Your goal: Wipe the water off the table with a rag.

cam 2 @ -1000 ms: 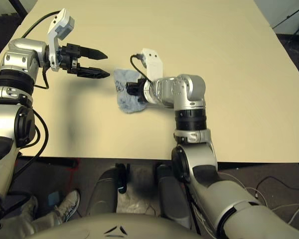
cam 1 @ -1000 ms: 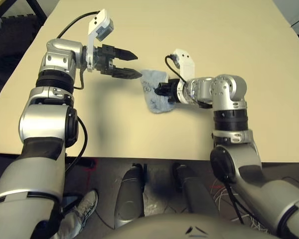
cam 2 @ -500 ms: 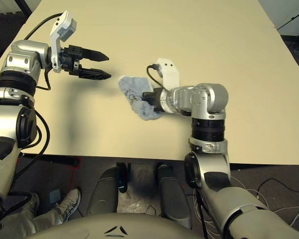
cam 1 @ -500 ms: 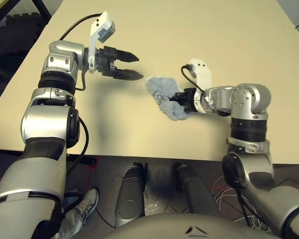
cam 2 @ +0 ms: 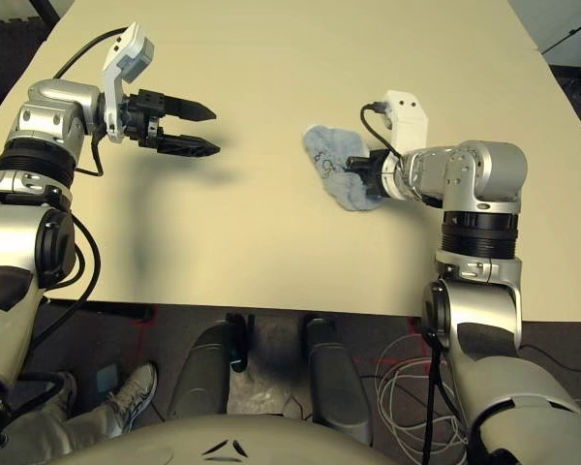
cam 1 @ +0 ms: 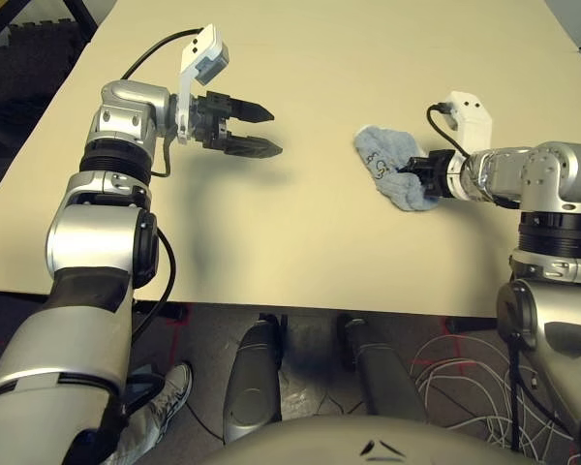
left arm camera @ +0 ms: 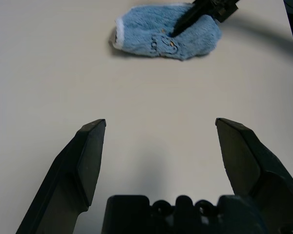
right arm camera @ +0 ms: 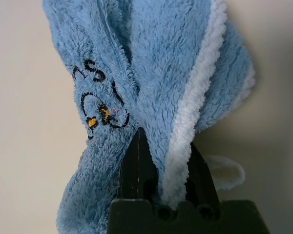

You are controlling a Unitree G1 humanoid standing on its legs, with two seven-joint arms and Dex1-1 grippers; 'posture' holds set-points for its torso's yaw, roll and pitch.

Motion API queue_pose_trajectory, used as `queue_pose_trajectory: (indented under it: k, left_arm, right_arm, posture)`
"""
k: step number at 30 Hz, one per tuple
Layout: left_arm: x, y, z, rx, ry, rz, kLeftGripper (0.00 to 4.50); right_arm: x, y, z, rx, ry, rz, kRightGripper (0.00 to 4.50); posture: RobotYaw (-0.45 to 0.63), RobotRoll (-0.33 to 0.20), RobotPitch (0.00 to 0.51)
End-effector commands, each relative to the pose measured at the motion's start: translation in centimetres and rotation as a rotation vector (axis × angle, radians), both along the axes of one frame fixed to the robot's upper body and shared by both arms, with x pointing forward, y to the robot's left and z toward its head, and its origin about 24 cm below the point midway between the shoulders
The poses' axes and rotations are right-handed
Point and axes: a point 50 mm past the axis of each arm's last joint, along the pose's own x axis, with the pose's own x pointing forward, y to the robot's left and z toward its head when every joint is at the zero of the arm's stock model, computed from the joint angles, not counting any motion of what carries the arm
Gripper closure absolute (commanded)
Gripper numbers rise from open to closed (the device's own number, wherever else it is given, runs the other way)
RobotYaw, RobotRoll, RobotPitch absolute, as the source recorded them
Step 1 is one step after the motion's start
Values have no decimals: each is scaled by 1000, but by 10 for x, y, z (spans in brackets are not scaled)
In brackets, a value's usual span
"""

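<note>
Right tool [cam 2: 368, 178], forearm reaching leftward, pinches the rag [cam 2: 334, 165] on the tabletop [cam 2: 271, 242]; left tool [cam 1: 257, 131] hovers wide open, empty.

Rag [right arm camera: 151, 73] fuzzy blue cloth, white fleecy edge; table [cam 1: 368, 58] smooth matt beige.

Sneaker [cam 1: 160, 407] on floor below table edge, left; white cables [cam 1: 455, 373] on floor, right.

Even overhead light, soft shadows on the table [cam 1: 300, 242], sharp focus
</note>
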Motion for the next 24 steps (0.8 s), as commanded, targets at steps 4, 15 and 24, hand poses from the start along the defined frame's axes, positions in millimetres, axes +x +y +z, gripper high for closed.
queue_pose_trajectory:
  k: [4, 15, 24]
  left_arm:
    - [0, 0, -2, -3, 7, -3, 0]
    - [1, -2, 1, 2, -1, -2, 0]
    - [0, 0, 3, 4, -2, -2, 0]
  right_arm:
    - [11, -11, 9, -73, -59, -44, 4390]
    - [5, 116, 41, 138, -143, 302, 4390]
    - [-5, 124, 7, 104, -60, 316, 4390]
  posture:
    - [-17, 0, 250]
    - [-11, 0, 253]
    - [2, 0, 260]
